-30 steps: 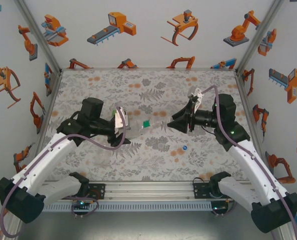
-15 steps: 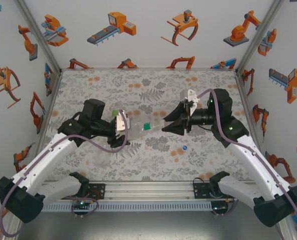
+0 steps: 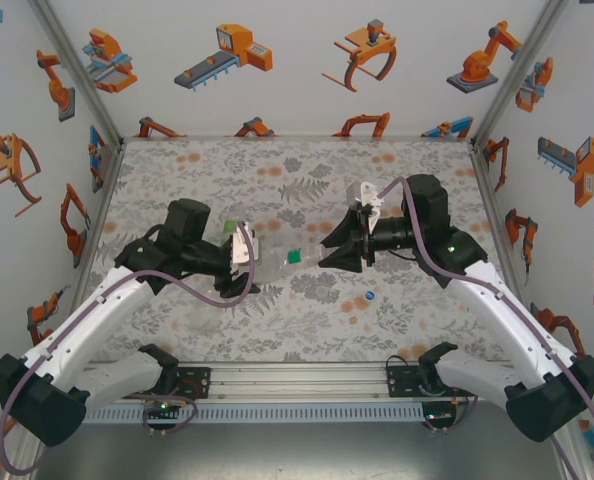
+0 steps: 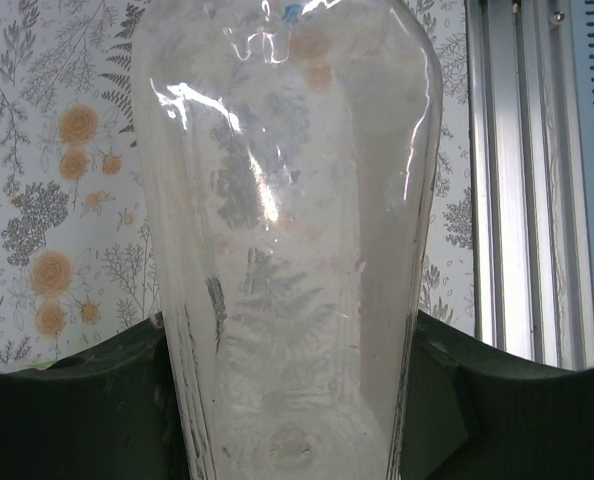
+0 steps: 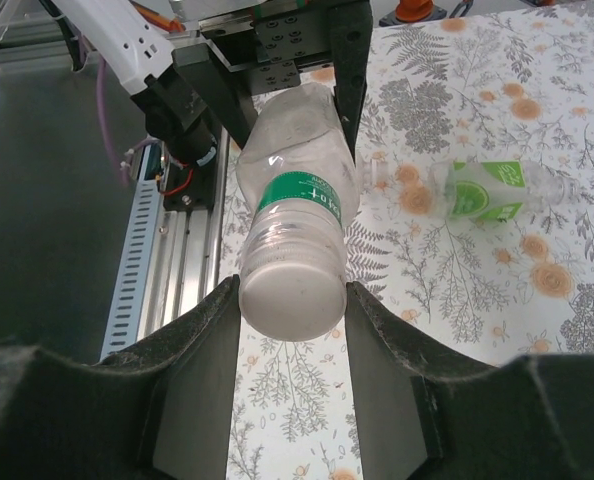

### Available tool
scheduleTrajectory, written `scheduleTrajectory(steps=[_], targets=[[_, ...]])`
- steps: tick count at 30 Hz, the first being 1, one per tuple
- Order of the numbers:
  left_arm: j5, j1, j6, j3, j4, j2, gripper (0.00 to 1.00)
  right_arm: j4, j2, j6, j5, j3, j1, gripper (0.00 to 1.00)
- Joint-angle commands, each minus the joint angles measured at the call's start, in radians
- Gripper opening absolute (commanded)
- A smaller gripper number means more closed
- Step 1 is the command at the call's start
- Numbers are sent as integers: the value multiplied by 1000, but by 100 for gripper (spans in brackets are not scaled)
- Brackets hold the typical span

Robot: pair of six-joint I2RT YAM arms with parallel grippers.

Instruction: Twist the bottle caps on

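Note:
A clear bottle [image 3: 277, 262] with a dark green band [image 5: 299, 196] near its neck hangs tilted, neck end higher, over the table's middle. My left gripper [image 3: 253, 264] is shut on its base end, and its dark fingers press both sides of the bottle [image 4: 287, 230]. My right gripper [image 3: 323, 257] faces it from the right, shut on a white cap [image 5: 290, 295] that sits against the bottle's mouth. I cannot tell whether the cap sits on the thread. A blue cap [image 3: 370, 295] lies on the table in front of the right gripper.
Another clear bottle [image 5: 492, 190] with a light green label lies on its side on the flowered table, behind the left gripper [image 3: 234, 227]. The aluminium rail [image 3: 297, 380] runs along the near edge, between the arm bases.
My right gripper has moved left with the white cap, closing the gap to the bottle's mouth. The left gripper has stayed in place with the bottle.

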Motion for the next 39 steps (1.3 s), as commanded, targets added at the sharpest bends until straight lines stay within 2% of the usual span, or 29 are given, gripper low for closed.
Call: scheduleTrajectory(steps=[1,22,39], targets=[[54,-4,29,5,-9,-18,0,-5,5,-26,-1,41,14,13],[102,-4,27,13,-18,-15,0,4,12,-36,-3,38,45,10],[153,-2,31,26,-27,-6,0,-80,29,-118,34,64,105,5]])
